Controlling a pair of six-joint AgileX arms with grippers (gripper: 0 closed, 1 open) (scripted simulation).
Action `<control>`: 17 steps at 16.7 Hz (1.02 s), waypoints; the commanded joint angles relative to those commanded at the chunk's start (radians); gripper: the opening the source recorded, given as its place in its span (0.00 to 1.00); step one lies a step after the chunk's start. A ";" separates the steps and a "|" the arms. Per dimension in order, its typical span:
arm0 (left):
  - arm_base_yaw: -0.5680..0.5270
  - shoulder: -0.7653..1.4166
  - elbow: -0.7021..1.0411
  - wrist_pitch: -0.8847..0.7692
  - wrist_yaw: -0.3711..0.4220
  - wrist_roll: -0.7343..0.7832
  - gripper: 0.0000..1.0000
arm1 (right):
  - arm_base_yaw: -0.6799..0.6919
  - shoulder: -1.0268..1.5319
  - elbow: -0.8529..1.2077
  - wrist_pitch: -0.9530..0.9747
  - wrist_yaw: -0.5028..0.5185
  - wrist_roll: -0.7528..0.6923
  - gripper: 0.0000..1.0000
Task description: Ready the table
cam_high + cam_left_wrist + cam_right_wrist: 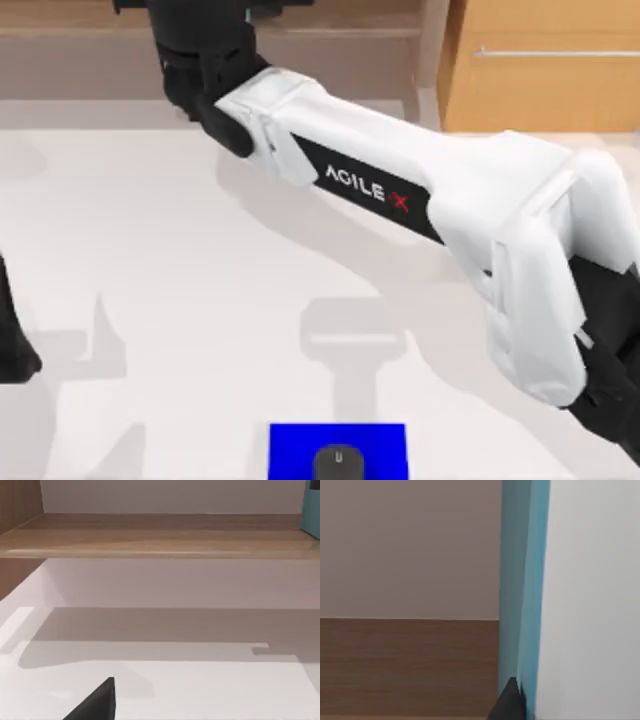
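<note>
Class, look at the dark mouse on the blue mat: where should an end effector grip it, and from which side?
Probably from straight above, closing across the two side flanks of the mouse. It lies flat and low on the blue mat, so only its sides offer opposing faces.

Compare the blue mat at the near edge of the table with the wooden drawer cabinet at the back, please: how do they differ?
The blue mat lies flat on the white table; the drawer cabinet stands behind it at the right. The mat is saturated blue with a dark mouse on it; the cabinet is light-orange wood with a metal bar handle. Both are rectangular.
</note>
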State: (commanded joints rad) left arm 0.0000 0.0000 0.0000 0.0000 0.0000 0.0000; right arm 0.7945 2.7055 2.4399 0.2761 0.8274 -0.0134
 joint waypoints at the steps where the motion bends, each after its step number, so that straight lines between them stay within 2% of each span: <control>1: 0.000 0.000 0.000 0.000 0.000 0.000 1.00 | 0.001 -0.003 -0.003 0.002 0.001 0.000 0.00; 11: 0.000 0.000 0.000 0.000 0.000 0.000 1.00 | 0.050 -0.175 -0.281 0.097 0.048 0.003 0.00; 17: 0.000 0.000 0.000 0.000 0.000 0.000 1.00 | 0.047 -0.179 -0.286 0.100 0.049 0.005 0.00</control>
State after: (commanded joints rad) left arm 0.0000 0.0000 0.0000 0.0000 0.0000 0.0000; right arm 0.8414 2.5270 2.1535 0.3760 0.8762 -0.0086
